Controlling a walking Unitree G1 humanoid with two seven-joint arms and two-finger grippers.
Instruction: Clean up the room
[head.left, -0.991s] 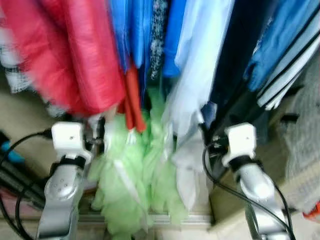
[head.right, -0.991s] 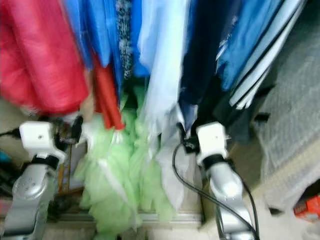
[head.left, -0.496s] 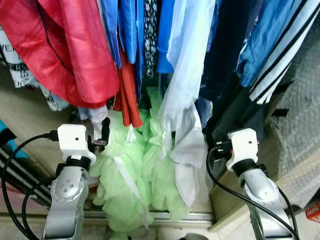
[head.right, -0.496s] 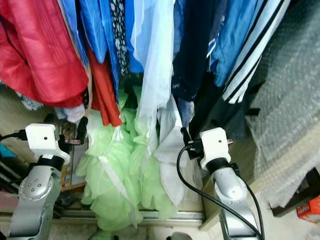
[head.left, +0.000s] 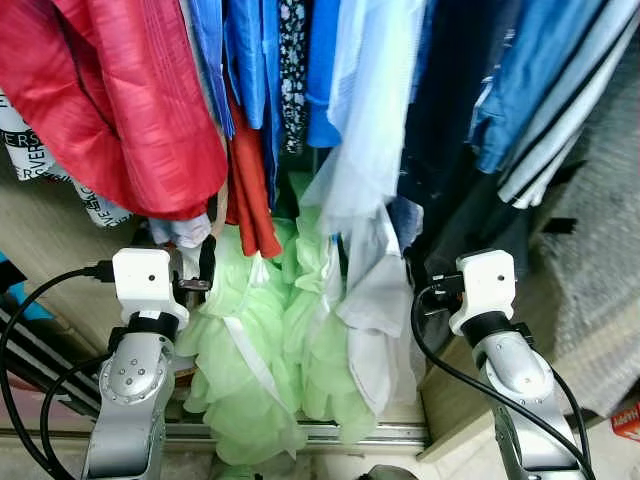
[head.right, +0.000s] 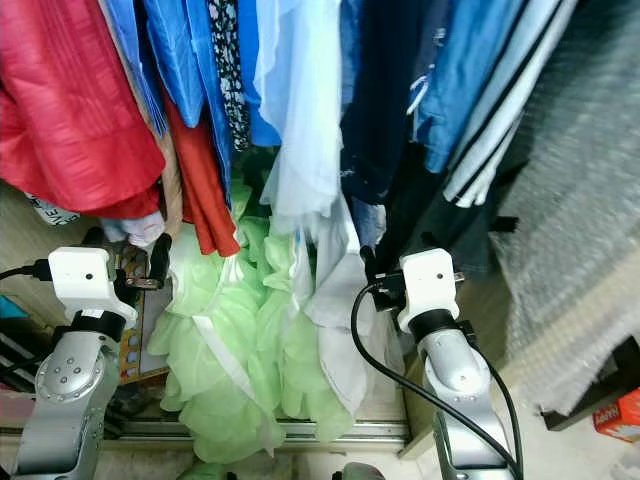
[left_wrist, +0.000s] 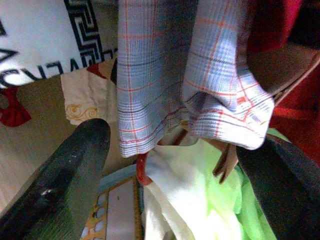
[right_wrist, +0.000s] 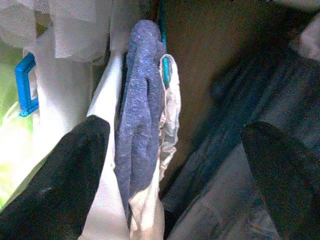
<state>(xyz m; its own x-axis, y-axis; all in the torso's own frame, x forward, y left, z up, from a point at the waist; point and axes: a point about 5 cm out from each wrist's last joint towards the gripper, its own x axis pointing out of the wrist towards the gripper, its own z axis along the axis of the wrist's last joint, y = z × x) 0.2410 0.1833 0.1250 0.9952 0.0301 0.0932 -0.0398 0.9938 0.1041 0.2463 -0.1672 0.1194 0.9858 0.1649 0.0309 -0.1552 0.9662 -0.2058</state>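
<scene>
A row of hanging clothes faces me: a red jacket (head.left: 130, 110), a light blue shirt (head.left: 370, 120), a dark navy garment (head.left: 450, 130) and a blue striped jacket (head.left: 560, 100). Below them hang a frilly green garment (head.left: 260, 340) and a sheer white one (head.left: 375, 310). My left gripper (head.left: 195, 272) is raised under the red jacket and stands open. A plaid cuff (left_wrist: 200, 75) hangs between its fingers (left_wrist: 70, 170) without touching them. Raised beside the white garment, my right gripper (right_wrist: 175, 135) is open too. A blue-grey cloth (right_wrist: 142, 90) hangs just ahead of it.
A metal floor track (head.left: 330, 432) runs under the clothes. Grey bubble wrap (head.left: 600, 300) covers something at the right, with a red box (head.left: 628, 420) low beside it. Black bars (head.left: 30, 350) and cables sit at the left. A blue clip (right_wrist: 25, 85) holds the white fabric.
The picture was blurred a second ago and is now sharp; the view has shifted slightly. Both arms keep the same raised pose and both grippers stay open.
</scene>
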